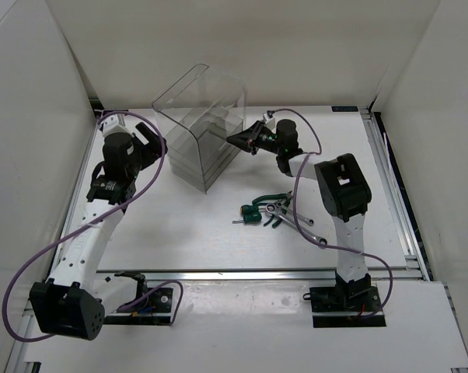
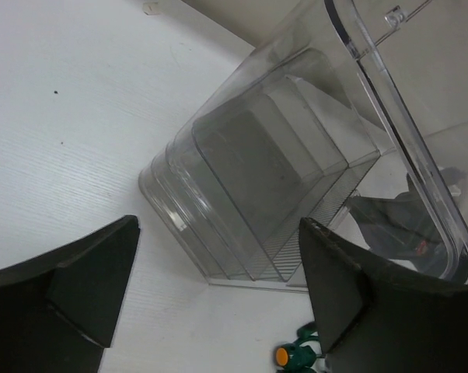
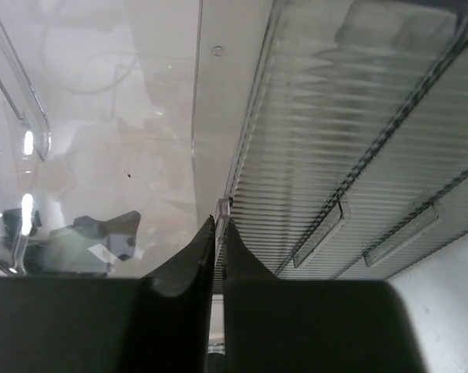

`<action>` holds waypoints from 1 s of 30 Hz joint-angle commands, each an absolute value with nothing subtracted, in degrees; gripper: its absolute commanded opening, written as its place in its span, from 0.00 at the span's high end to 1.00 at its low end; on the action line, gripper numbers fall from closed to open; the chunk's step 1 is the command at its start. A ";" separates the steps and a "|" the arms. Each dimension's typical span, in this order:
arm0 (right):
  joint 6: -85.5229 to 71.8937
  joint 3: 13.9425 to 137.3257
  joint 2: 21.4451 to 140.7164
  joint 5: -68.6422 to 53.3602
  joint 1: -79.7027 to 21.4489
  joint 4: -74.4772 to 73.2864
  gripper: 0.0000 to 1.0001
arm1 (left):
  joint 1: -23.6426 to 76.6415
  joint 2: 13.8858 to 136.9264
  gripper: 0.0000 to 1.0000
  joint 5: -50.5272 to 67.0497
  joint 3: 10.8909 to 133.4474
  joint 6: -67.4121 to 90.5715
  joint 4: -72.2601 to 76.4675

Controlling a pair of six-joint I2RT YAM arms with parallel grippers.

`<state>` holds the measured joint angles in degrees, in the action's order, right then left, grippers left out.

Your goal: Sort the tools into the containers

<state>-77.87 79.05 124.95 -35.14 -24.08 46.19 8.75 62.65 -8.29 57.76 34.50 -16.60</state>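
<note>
Nothing is sorted yet — the wrenches, pliers and screwdrivers are seen heaped on the table, apart from the organiser; its drawers appear empty. The left gripper is held wide beside it; the right gripper is closed to a slit at a drawer edge — whether that edge is pinched cannot be told.

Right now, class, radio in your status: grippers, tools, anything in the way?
Left gripper open, facing organiser. Right gripper shut at its drawer fronts. Tools piled on table, none sorted. Right arm's cable runs by the pile.
</note>
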 commanded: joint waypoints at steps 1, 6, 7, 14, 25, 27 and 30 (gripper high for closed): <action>-79.10 80.16 124.98 -35.42 -24.96 51.50 1.00 | 8.88 60.64 0.12 -5.63 56.25 34.10 -14.95; -79.10 77.35 122.70 -35.68 -24.61 51.94 1.00 | 8.96 59.42 0.17 -1.86 54.50 34.89 -13.36; -79.28 76.13 122.35 -35.60 -24.44 52.03 1.00 | 8.96 59.24 0.14 -0.37 54.32 34.81 -13.01; -78.75 71.46 118.48 -35.51 -24.08 52.21 1.00 | 10.37 57.31 0.06 12.64 52.92 31.03 -7.58; -78.40 66.54 111.45 -35.42 -22.15 48.87 1.00 | 10.55 56.25 0.01 33.04 49.04 28.57 1.15; -78.05 65.31 109.69 -34.98 -22.15 47.55 1.00 | 10.63 55.72 0.01 34.45 48.87 27.42 0.97; -77.00 64.42 108.11 -34.63 -21.80 44.75 1.00 | 11.16 54.15 0.01 36.38 47.29 26.02 1.75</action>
